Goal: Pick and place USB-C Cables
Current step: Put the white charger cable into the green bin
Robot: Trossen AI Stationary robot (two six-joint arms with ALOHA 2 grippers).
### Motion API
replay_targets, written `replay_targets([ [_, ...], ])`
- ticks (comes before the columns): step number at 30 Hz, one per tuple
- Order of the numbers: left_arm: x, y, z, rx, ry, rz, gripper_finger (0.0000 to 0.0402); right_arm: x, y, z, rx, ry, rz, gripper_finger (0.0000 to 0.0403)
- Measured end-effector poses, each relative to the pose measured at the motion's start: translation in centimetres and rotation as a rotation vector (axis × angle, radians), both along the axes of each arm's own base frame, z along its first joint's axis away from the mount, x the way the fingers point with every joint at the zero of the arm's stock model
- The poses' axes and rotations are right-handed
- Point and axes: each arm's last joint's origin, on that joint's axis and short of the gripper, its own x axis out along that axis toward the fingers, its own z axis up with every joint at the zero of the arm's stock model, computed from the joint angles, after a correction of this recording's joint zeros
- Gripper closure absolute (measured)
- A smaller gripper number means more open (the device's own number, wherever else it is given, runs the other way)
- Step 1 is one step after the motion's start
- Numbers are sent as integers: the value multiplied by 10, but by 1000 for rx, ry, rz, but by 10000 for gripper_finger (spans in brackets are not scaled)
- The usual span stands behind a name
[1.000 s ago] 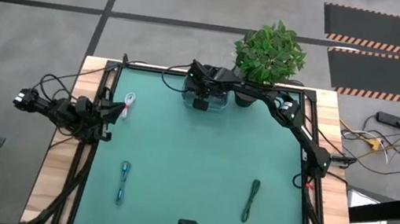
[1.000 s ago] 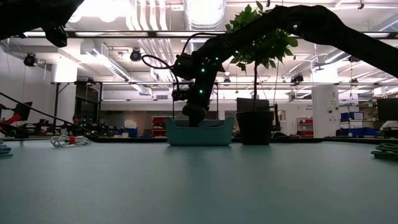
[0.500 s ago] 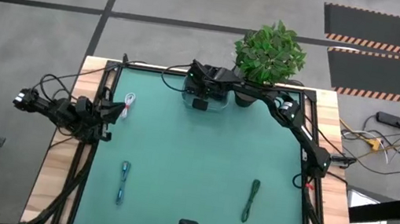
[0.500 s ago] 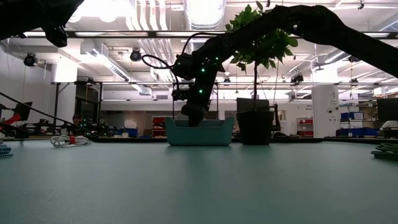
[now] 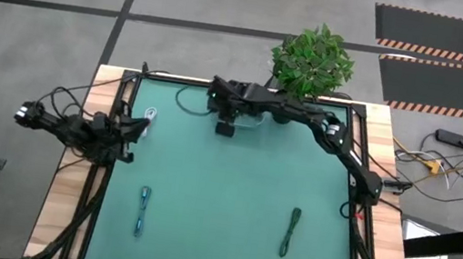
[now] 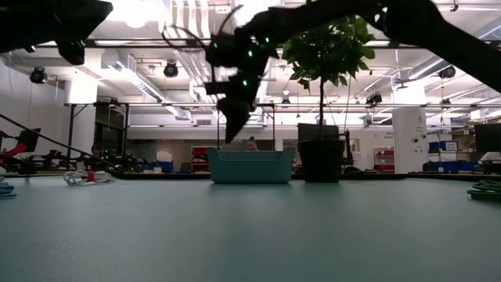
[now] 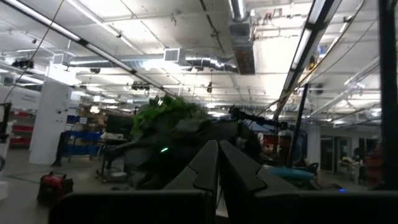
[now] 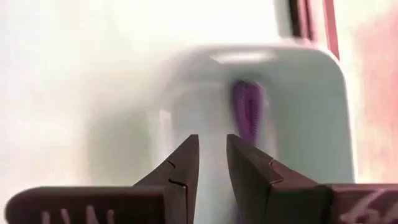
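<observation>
1. The right gripper (image 5: 226, 129) is seen raised above the green mat (image 5: 232, 185) near its far edge, over the pale teal bin (image 6: 251, 166); in the low view it (image 6: 231, 133) hangs just above the bin's rim
2. In the right wrist view, the fingers (image 8: 182, 174) are seen nearly together with a narrow gap, nothing gripped between them; released, empty
3. A purple item (image 8: 247, 112) is seen lying inside the bin in the right wrist view; too blurred to tell what it is
4. The left gripper (image 5: 135, 129) is parked at the mat's left edge, its arm stretched out over the wooden table border (image 5: 64, 206); in the left wrist view the fingers (image 7: 205, 168) are pressed together, clenched on nothing
5. The white-and-red cable (image 5: 150, 117) is found just beside the left gripper, at the far left of the mat
6. The blue cable (image 5: 143, 209) is laid on the near left part of the mat, well apart from both grippers
7. The green cable (image 5: 291, 230) is laid on the near right part of the mat
8. A potted plant (image 5: 311, 63) is placed at the far edge, just right of the bin
</observation>
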Motion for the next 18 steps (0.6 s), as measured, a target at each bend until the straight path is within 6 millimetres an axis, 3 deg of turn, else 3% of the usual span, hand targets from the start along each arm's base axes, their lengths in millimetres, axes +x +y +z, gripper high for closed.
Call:
replay_targets([
  [5,4,-1,-2,0,32,4,402,3,49,19,-39,20,76,341],
  [9,8,-2,-6,12,80,4,402,-7,84,34,-121,107,64,344],
  [18,20,-6,-17,-156,131,-79,402,-22,157,55,-29,100,164,344],
])
